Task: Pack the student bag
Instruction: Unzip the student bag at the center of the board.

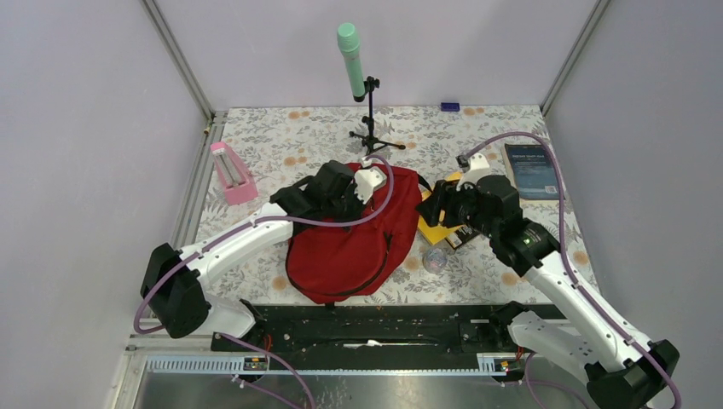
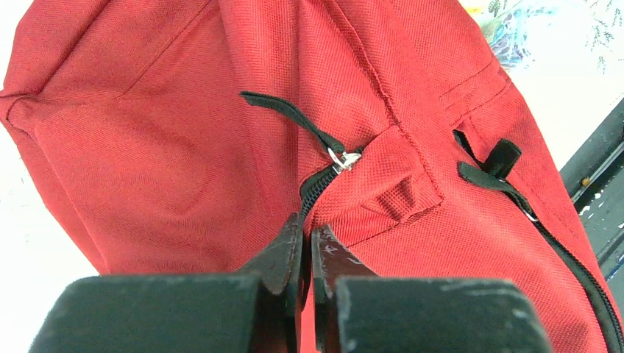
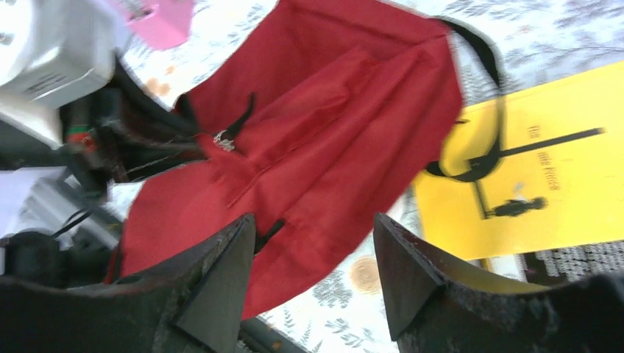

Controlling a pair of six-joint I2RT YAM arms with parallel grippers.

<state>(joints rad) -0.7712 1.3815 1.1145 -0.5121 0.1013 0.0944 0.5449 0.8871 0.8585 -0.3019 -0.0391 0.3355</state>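
Clamped with left end effector (image 2: 307, 234) onto student bag (image 2: 184, 147) fabric beside the zipper pull (image 2: 344, 159), likely as anchor. Spread apart, empty, at right end effector (image 3: 313, 220), probably for unzipping.

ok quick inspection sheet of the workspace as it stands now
surface: floral patterned tablecloth, lying flat
job's things: large red fabric backpack lying mid-table
clutter: yellow book beside the backpack, a black strap across it; dark blue book; pink wedge-shaped object; small clear ball; small blue block
grippers: left tool shut, pinching the backpack at its black zipper seam; right tool open, empty, over the backpack
cables: purple cables along both arms, the left one arching over the backpack
surroundings: green microphone on black tripod; plain grey walls
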